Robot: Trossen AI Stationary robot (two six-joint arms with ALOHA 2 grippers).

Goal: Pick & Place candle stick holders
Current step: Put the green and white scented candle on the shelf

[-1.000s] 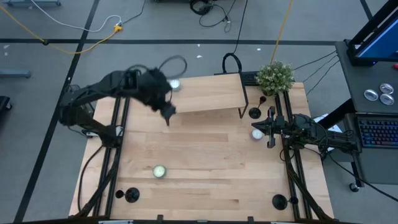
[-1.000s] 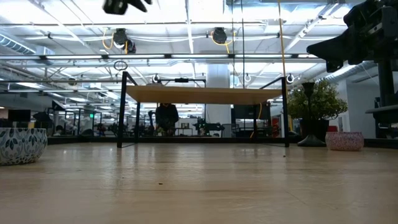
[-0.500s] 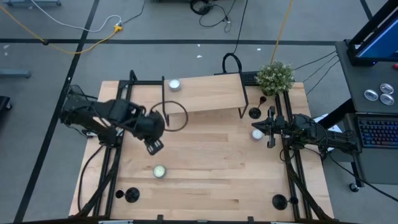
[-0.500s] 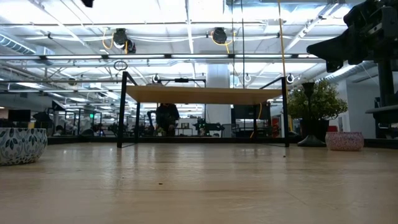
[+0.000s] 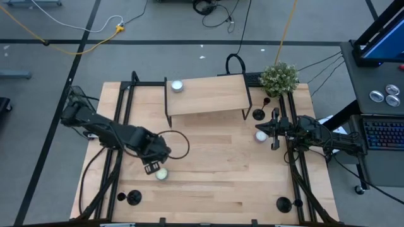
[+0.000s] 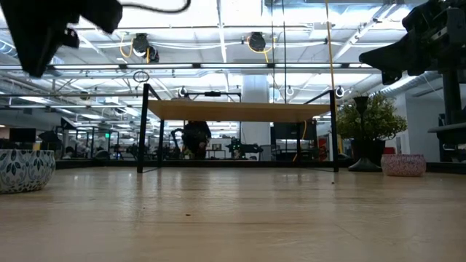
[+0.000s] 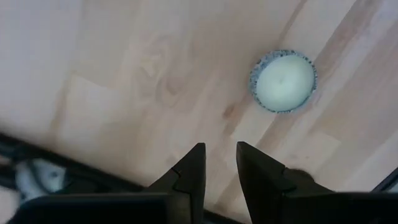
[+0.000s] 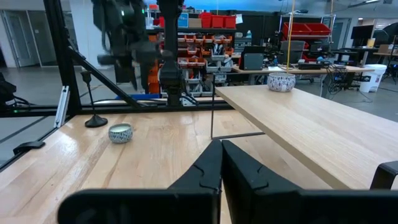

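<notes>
**Matte-black holders: grip at the stem**

Candle stick holders sit in the frame's lower corners (likely light, rigid, top-heavy). Left gripper, jaws slightly parted, empty, hovers lower left; right gripper closed, empty.

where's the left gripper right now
In the high view the left gripper hangs over the table's front-left part, empty, right beside a tealight; a candle stick holder stands nearer the front edge.

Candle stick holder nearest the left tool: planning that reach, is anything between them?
Nothing visible stands between the left tool and that candle stick holder; the tealight lies off that line.
</notes>
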